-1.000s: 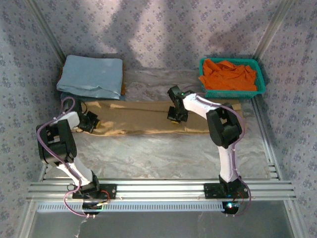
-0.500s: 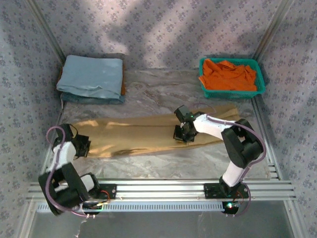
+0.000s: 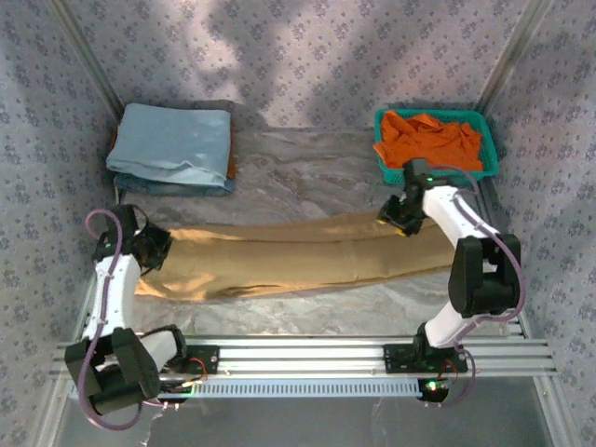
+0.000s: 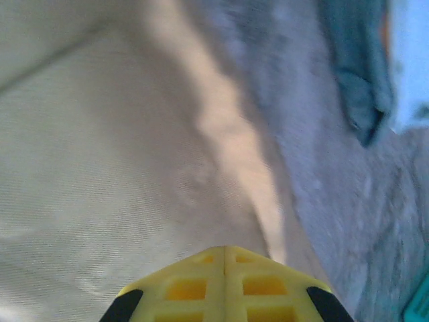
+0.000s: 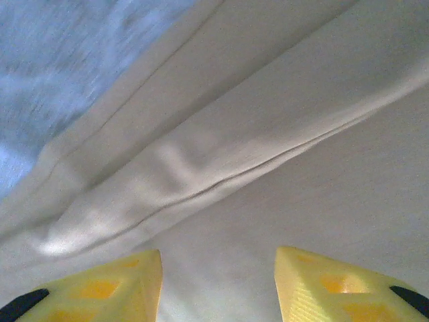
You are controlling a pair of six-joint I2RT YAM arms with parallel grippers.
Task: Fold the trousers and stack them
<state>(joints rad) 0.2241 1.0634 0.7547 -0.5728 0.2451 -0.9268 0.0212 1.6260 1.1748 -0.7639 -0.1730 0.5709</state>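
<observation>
The tan trousers (image 3: 298,256) lie stretched left to right across the table, their legs side by side. My left gripper (image 3: 156,250) sits at their left end, and in the left wrist view its fingertips (image 4: 224,249) are pressed together, shut on nothing above the trousers (image 4: 100,168). At the right end my right gripper (image 3: 398,216) hovers over the cloth. The right wrist view shows it (image 5: 218,258) open, its yellow fingers (image 5: 315,275) apart above a seam of the trousers (image 5: 268,134) with nothing between them.
A folded light blue cloth (image 3: 172,144) lies at the back left. A teal basket (image 3: 438,175) holding an orange garment (image 3: 433,138) stands at the back right, just behind my right gripper. Patterned cloth walls close in both sides, and a metal rail (image 3: 298,356) runs along the near edge.
The trousers were pulled toward the near edge. My right gripper opened, let go of them and moved right toward the basket. The left gripper stayed shut and rose above their left end.
</observation>
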